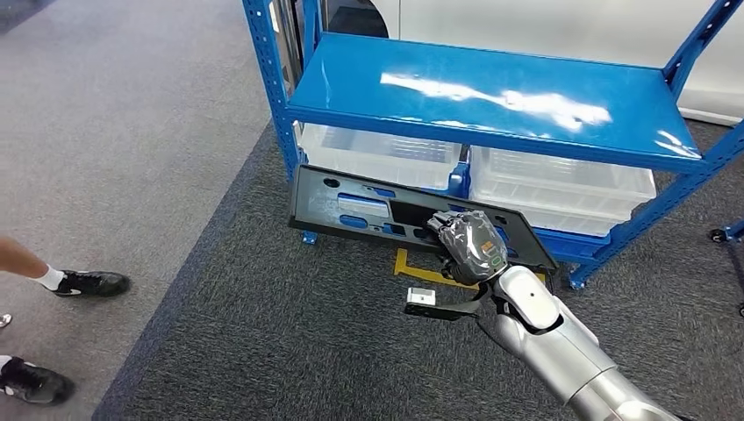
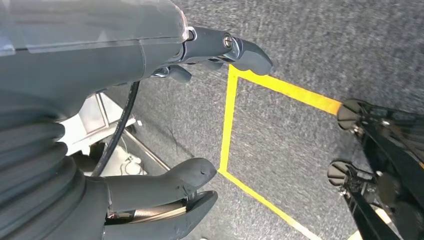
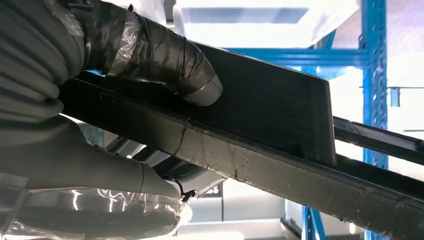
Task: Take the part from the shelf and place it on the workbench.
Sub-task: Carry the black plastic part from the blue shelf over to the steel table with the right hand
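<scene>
Black part (image 1: 377, 210) in right hand (image 1: 472, 247), w/ blue shelf (image 1: 491, 96) behind.

Silver jointed arm (image 1: 561, 346), grey ribbed wrist cover (image 2: 35, 180) — plastic-wrapped dark right robot hand (image 1: 474, 246)

Long flat black part (image 1: 377, 210) with cutouts, tilted, in front of blue shelf (image 1: 491, 96)
</scene>
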Robot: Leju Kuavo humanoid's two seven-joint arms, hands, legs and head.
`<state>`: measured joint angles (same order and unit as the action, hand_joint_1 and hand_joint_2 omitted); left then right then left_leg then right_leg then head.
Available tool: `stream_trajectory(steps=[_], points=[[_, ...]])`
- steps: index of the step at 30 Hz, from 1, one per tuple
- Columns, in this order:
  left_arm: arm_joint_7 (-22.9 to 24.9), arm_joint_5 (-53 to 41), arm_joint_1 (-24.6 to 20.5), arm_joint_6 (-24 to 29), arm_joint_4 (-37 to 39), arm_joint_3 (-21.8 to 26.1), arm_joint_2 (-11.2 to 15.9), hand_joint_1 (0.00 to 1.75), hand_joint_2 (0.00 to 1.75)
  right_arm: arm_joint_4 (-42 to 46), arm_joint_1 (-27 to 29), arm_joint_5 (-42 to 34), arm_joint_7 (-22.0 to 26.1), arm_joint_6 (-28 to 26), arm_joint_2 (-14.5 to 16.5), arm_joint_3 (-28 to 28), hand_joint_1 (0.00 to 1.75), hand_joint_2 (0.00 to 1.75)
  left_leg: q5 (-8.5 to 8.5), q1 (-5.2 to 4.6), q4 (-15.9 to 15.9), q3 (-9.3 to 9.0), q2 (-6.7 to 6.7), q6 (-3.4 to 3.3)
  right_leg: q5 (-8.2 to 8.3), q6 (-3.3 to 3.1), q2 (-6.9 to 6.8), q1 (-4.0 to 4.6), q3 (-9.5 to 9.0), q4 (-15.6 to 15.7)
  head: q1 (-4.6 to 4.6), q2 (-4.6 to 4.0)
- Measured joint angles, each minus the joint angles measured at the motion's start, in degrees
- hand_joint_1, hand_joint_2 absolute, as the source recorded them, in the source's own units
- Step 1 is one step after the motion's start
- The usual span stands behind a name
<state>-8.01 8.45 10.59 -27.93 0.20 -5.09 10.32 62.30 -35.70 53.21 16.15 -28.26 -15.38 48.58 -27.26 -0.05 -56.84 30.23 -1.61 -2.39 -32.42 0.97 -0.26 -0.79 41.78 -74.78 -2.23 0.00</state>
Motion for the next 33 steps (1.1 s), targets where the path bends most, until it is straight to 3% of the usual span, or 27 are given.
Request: stream_trajectory(steps=[1, 3, 5, 6, 7, 9, 10, 13, 14, 15, 16, 17, 19, 21, 24, 25, 26, 28, 30, 31, 33], points=[[0.01, -0.15, 0.07, 0.03, 0.0, 0.01, 0.0, 0.0, 1.75, -0.17, -0.08, -0.13, 0.0, 0.16, 0.07, 0.11, 1.75, 1.75, 0.02, -0.02, -0.28, 0.21, -0.56, 0.03, 1.56, -0.2, 0.29, 0.02, -1.79, 2.69, 0.0, 0.0], [0.01, -0.49, 0.08, 0.04, 0.0, 0.02, -0.04, 0.0, 1.75, -0.46, -0.39, -0.33, 0.01, 0.42, 0.17, 0.27, 1.75, 1.75, -0.05, -0.11, -0.93, 0.69, -1.57, 0.21, 4.57, -0.83, 2.23, 0.04, -6.06, 10.23, -0.01, 0.0], [0.01, -0.8, 0.02, 0.04, 0.0, 0.11, -0.08, 0.0, 1.75, -0.68, -0.78, -0.5, 0.04, 0.55, 0.25, 0.42, 1.75, 1.75, 0.06, 0.02, -1.52, 1.6, -2.49, 0.73, 5.24, -1.29, 3.72, 0.13, -7.98, 14.35, -0.01, 0.0], [0.01, -0.97, 0.03, 0.04, 0.0, 0.19, -0.11, 0.0, 1.75, -0.75, -0.91, -0.59, 0.07, 0.61, 0.31, 0.48, 1.75, 1.75, 0.24, 0.13, -1.65, 2.05, -2.98, 1.1, 5.07, -1.38, 3.64, 0.2, -8.04, 14.73, -0.01, 0.0], [0.01, -1.16, 0.11, 0.04, 0.01, 0.28, -0.12, 0.0, 1.75, -0.8, -1.01, -0.7, 0.1, 0.7, 0.4, 0.54, 1.75, 1.75, 0.43, 0.22, -1.64, 2.34, -3.53, 1.46, 5.07, -1.5, 3.08, 0.18, -8.04, 15.06, 0.0, 0.0], [0.01, -1.64, 0.33, -0.01, 0.01, 0.52, -0.09, 0.0, 1.75, -0.86, -1.19, -0.92, 0.08, 0.97, 0.57, 0.58, 1.75, 1.75, -0.37, 0.17, -2.69, 3.01, -2.83, 2.13, 5.41, -2.03, 1.81, -0.09, -8.29, 15.8, -0.06, 0.0], [0.01, -1.93, 0.38, -0.05, 0.02, 0.67, -0.03, 0.0, 1.75, -0.87, -1.34, -1.03, 0.07, 1.15, 0.66, 0.58, 1.75, 1.75, -1.56, 0.13, -4.55, 3.87, -1.82, 2.45, 5.57, -2.32, 1.15, -0.27, -8.44, 16.16, -0.11, 0.0], [-0.19, -3.24, 0.23, -0.68, 0.01, 1.14, 0.22, 0.0, 1.75, -0.9, -1.62, -1.23, 0.14, 1.62, 1.03, 0.61, 1.75, 1.75, -6.17, 0.65, -14.59, 8.66, 0.8, 3.44, 5.66, -2.65, -0.79, -0.33, -8.45, 16.29, -0.2, 0.0], [-0.38, -3.81, 0.2, -1.09, 0.01, 1.22, 0.43, 0.0, 1.75, -0.91, -1.6, -1.27, 0.2, 1.75, 1.38, 0.7, 1.75, 1.75, -6.4, 0.88, -16.48, 9.59, 1.08, 3.72, 5.62, -2.65, -1.45, -0.33, -8.41, 16.21, -0.2, 0.0], [-0.56, -4.34, 0.21, -1.51, 0.02, 1.26, 0.68, 0.0, 1.75, -0.9, -1.58, -1.29, 0.26, 1.87, 1.79, 0.82, 1.75, 1.75, -5.62, 1.06, -16.36, 9.54, 1.27, 3.93, 5.57, -2.62, -2.06, -0.35, -8.39, 16.14, -0.2, 0.0], [-0.74, -4.84, 0.25, -1.87, 0.02, 1.27, 1.03, 0.0, 1.75, -0.86, -1.57, -1.29, 0.27, 2.07, 2.31, 0.98, 1.75, 1.75, -3.92, 1.19, -14.05, 8.39, 1.57, 4.05, 5.51, -2.56, -2.61, -0.36, -8.41, 16.07, -0.21, 0.0], [-0.89, -5.33, 0.28, -2.17, 0.01, 1.27, 1.45, 0.0, 1.75, -0.78, -1.59, -1.3, 0.24, 2.29, 2.83, 1.19, 1.75, 1.75, -1.78, 1.26, -10.03, 6.35, 2.3, 4.04, 5.42, -2.45, -3.15, -0.36, -8.5, 16.03, -0.21, 0.0], [-1.1, -6.29, 0.21, -2.62, 0.01, 1.27, 2.26, 0.0, 1.75, -0.54, -1.65, -1.3, 0.18, 2.7, 3.69, 1.49, 1.75, 1.75, 0.68, 0.83, -3.03, 2.98, 4.36, 3.78, 5.29, -2.11, -4.1, -0.14, -8.67, 15.99, -0.2, 0.0], [-1.27, -7.3, 0.12, -3.1, 0.02, 1.27, 2.93, 0.0, 1.75, -0.41, -1.77, -1.3, 0.08, 2.98, 4.57, 1.83, 1.75, 1.75, 0.97, 0.38, -0.82, 2.16, 5.14, 3.32, 5.29, -1.74, -4.82, 0.11, -8.69, 15.99, -0.2, 0.0], [-1.62, -9.35, 0.31, -3.98, 0.02, 1.27, 3.91, 0.0, 1.75, -0.28, -1.93, -1.29, -0.29, 3.2, 6.79, 3.17, 1.75, 1.75, 1.52, 0.47, -0.55, 2.42, 3.75, 2.46, 5.22, -1.08, -5.61, 0.11, -8.77, 15.99, -0.2, 0.0], [-1.7, -9.92, 0.37, -4.13, 0.02, 1.29, 4.18, 0.0, 1.75, -0.17, -1.94, -1.29, -0.4, 3.21, 7.4, 3.7, 1.75, 1.75, 1.81, 0.61, -0.3, 2.42, 3.25, 2.02, 4.5, -0.9, -4.92, 0.05, -8.55, 15.3, -0.2, 0.0], [-1.74, -10.34, 0.35, -4.17, 0.01, 1.32, 4.44, 0.0, 1.75, -0.03, -1.94, -1.3, -0.49, 3.22, 7.88, 4.24, 1.75, 1.75, 2.11, 0.74, -0.03, 2.44, 2.77, 1.57, 3.15, -0.81, -3.75, 0.0, -7.91, 13.6, -0.2, 0.0], [-1.75, -10.7, 0.14, -4.16, 0.01, 1.37, 4.75, 0.0, 1.75, 0.13, -1.84, -1.3, -0.58, 3.23, 8.29, 5.14, 1.75, 1.75, 2.49, 0.79, 0.15, 2.68, 1.67, 0.97, -0.9, -0.85, -1.03, -0.07, -5.19, 6.98, -0.19, 0.0], [-1.8, -10.9, 0.04, -4.14, 0.01, 1.39, 4.82, 0.0, 1.75, 0.15, -1.58, -1.32, -0.59, 3.23, 8.45, 5.9, 1.75, 1.75, 2.64, 0.68, 0.0, 2.99, 0.27, 0.78, -3.36, -0.87, -0.09, -0.04, -2.58, 0.66, -0.19, 0.0], [-1.8, -10.99, 0.13, -4.09, 0.01, 1.4, 4.81, 0.0, 1.75, 0.13, -1.46, -1.34, -0.59, 3.23, 8.46, 6.21, 1.75, 1.75, 2.66, 0.65, -0.18, 3.11, -0.54, 0.77, -2.99, -0.92, 0.05, -0.02, -2.43, 0.07, -0.19, 0.0], [-1.77, -11.14, 0.34, -4.0, 0.01, 1.46, 4.81, 0.0, 1.75, 0.13, -1.42, -1.4, -0.59, 3.23, 8.48, 6.63, 1.75, 1.75, 2.58, 0.64, -0.73, 3.29, -2.12, 0.91, 0.56, -1.22, 0.72, -0.04, -5.21, 5.32, -0.19, 0.0]])
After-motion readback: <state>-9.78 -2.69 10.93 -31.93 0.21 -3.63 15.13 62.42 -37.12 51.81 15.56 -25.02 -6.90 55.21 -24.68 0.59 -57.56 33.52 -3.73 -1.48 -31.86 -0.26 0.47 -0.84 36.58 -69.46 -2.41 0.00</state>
